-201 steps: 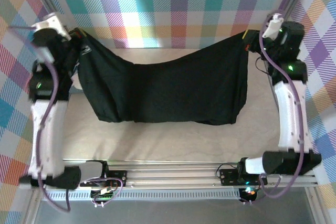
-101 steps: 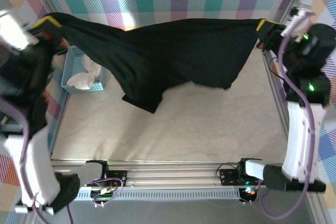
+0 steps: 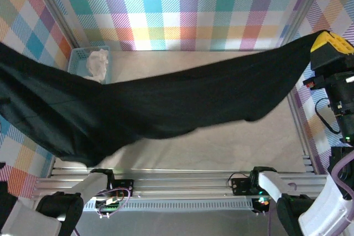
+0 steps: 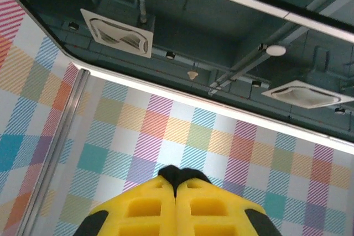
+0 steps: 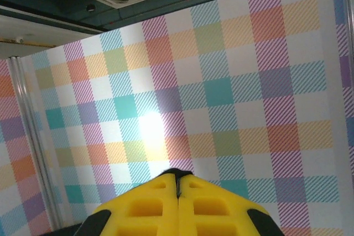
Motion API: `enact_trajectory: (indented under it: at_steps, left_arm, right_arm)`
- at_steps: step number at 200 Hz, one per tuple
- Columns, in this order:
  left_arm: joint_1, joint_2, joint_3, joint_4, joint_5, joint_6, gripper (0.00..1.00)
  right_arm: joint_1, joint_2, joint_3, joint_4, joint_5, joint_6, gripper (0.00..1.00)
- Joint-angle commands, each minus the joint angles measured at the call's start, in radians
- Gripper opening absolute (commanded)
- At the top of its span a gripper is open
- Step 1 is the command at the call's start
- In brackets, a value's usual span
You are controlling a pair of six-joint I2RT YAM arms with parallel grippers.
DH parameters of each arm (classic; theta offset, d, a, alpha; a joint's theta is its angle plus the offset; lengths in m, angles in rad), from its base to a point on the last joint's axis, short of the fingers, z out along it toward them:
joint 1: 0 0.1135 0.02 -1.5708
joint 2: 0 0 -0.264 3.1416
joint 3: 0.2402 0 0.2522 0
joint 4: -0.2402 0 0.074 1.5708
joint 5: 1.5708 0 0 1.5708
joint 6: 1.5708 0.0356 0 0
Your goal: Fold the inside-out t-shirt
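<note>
Clenching a sliver of black cloth apiece, the left end effector (image 4: 176,185) and right end effector (image 5: 177,179) are facing ceiling vents (image 4: 117,32). From above, the t-shirt (image 3: 182,100) is hanging as a sagging black band over the worktop (image 3: 232,145), running from the right end effector past the left edge.

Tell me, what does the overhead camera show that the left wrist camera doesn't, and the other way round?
Overhead: the black t-shirt stretched in the air above the table, gripped at its right end by the right gripper, plus a light-blue basket holding a white cloth.
Left wrist: the left gripper, its yellow fingers pressed together on a sliver of black fabric, under a ceiling with air vents.
Both: the plaid wall and the t-shirt's black fabric.
</note>
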Motion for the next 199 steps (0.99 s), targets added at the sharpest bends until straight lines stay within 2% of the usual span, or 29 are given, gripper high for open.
enact_trajectory:
  at_steps: [1,59,89,106,130,143,155,172,178,186,199]
  left_arm:
    - [0.013,0.123,0.022,-0.013,-0.027,0.057,0.00]
    - [0.013,0.489,0.014,0.045,0.026,0.051,0.00]
    - [0.012,0.733,0.024,0.138,0.051,0.041,0.00]
    - [0.010,0.910,0.115,0.160,0.053,0.037,0.00]
    - [0.001,1.207,0.420,0.099,0.060,0.037,0.00]
    - [-0.002,1.279,0.455,0.117,0.060,0.040,0.21]
    - [-0.005,1.297,0.429,0.141,0.061,0.043,0.32]
    - [-0.008,1.297,0.412,0.123,0.085,0.039,0.55]
    - [-0.011,1.289,0.412,0.103,0.097,0.039,0.62]
    - [-0.014,1.277,0.412,0.073,0.107,0.032,0.65]
    - [-0.021,1.245,0.400,0.016,0.131,0.005,0.67]
  right_arm:
    - [-0.002,0.078,0.012,-0.019,0.048,-0.039,0.00]
    - [-0.002,0.272,-0.143,0.128,0.054,-0.068,0.00]
    - [-0.002,0.467,-0.229,0.264,0.033,-0.068,0.00]
    - [0.000,0.643,-0.172,0.291,0.023,-0.055,0.00]
    - [0.016,0.963,0.079,0.217,0.039,-0.056,0.00]
    - [0.024,1.146,0.293,0.119,0.052,-0.069,0.11]
    - [0.032,1.304,0.511,0.009,0.072,-0.084,0.22]
    - [0.035,1.452,0.756,-0.136,0.090,-0.100,0.35]
    - [0.034,1.463,0.780,-0.169,0.093,-0.107,0.38]
    - [0.036,1.446,0.757,-0.193,0.094,-0.116,0.41]
    - [0.040,1.365,0.613,-0.194,0.101,-0.133,0.45]
